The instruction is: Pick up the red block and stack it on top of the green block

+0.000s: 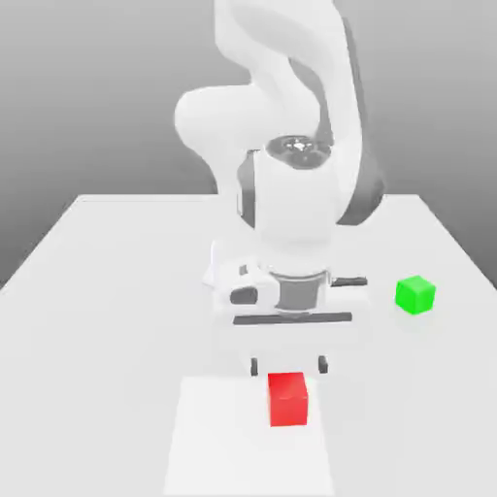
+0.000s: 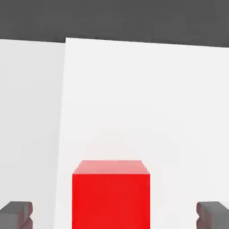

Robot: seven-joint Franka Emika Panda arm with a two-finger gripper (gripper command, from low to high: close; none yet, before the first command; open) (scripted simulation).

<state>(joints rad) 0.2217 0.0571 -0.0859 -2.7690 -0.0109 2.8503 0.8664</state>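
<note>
The red block [image 1: 288, 398] sits on a lighter white patch near the table's front edge. My gripper [image 1: 288, 367] hangs straight over it, open, with its two dark fingertips [image 1: 255, 366] just above the block's top. In the hand view the red block [image 2: 111, 194] lies centred between the gripper's [image 2: 114, 217] wide-apart fingertips [image 2: 15, 214], with a gap on each side and no contact. The green block [image 1: 415, 294] rests on the table toward the exterior view's right, farther back and well apart from the red one.
The table [image 1: 107, 291] is a plain white surface. A lighter rectangular patch [image 1: 209, 447] lies under the red block. The arm's white body [image 1: 291, 194] rises behind the gripper at the table's middle.
</note>
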